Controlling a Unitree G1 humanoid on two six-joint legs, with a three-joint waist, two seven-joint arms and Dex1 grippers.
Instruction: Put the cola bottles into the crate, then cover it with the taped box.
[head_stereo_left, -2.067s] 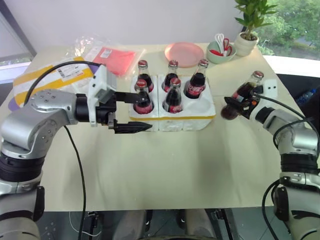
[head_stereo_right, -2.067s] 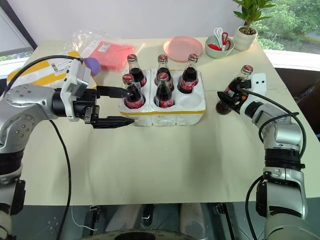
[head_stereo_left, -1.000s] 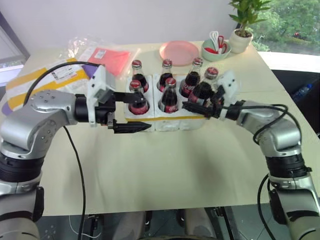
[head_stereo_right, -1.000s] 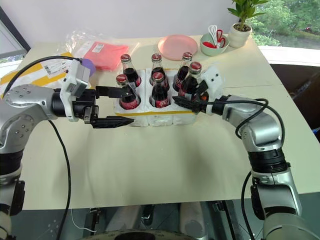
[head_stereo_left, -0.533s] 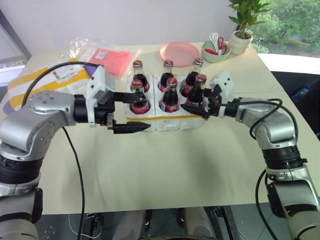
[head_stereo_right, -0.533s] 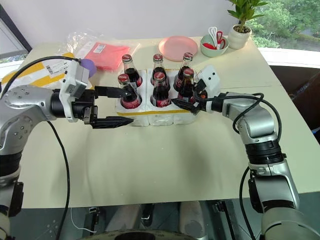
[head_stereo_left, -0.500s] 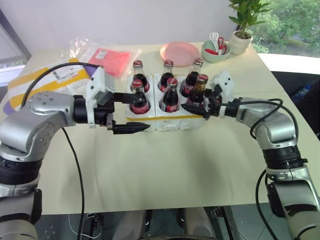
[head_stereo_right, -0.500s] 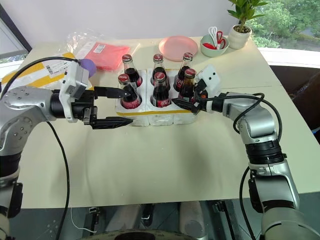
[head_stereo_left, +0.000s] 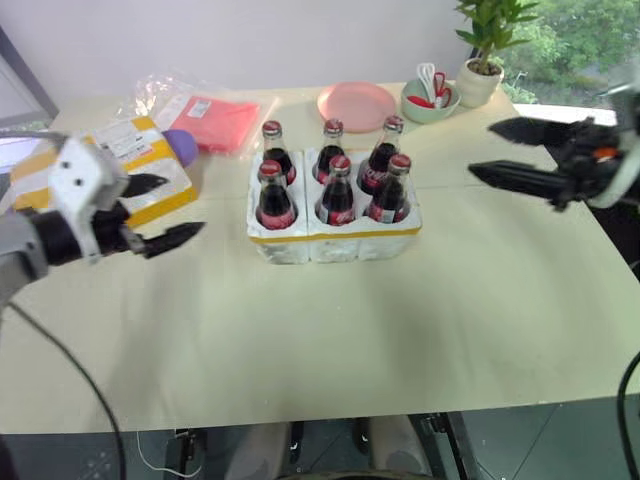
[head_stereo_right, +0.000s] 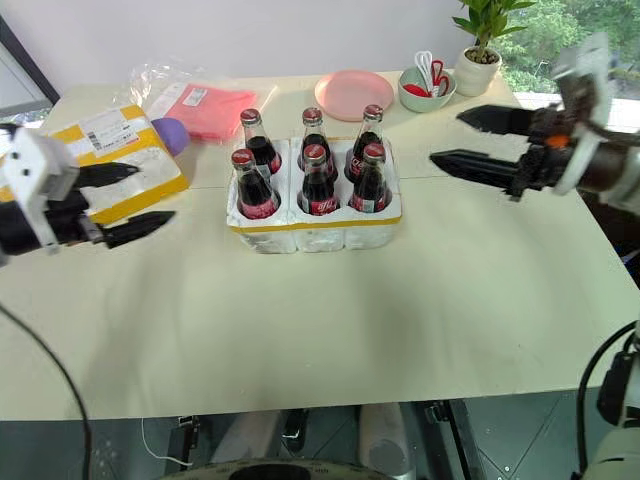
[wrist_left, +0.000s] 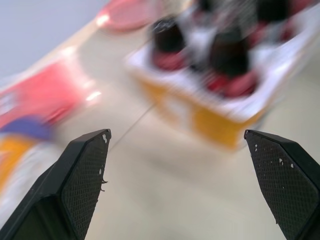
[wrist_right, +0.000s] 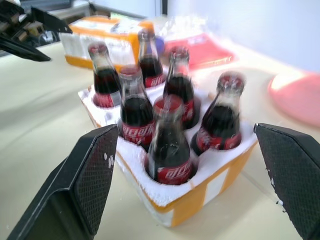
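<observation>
Crate (head_stereo_right: 310, 232) at table centre, 6 cola bottles (head_stereo_right: 317, 180) upright in its holes, 2 rows of 3. Taped box (head_stereo_right: 120, 160) lies at 9 o'clock from crate, well apart, purple object (head_stereo_right: 168, 132) touching its far corner. Left gripper (head_stereo_right: 130, 202) hovers by the box, fingers spread, empty. Right gripper (head_stereo_right: 478, 140) at 3 o'clock from crate, raised, fingers apart, empty. Pink plate (head_stereo_right: 352, 95) at 12 o'clock.
</observation>
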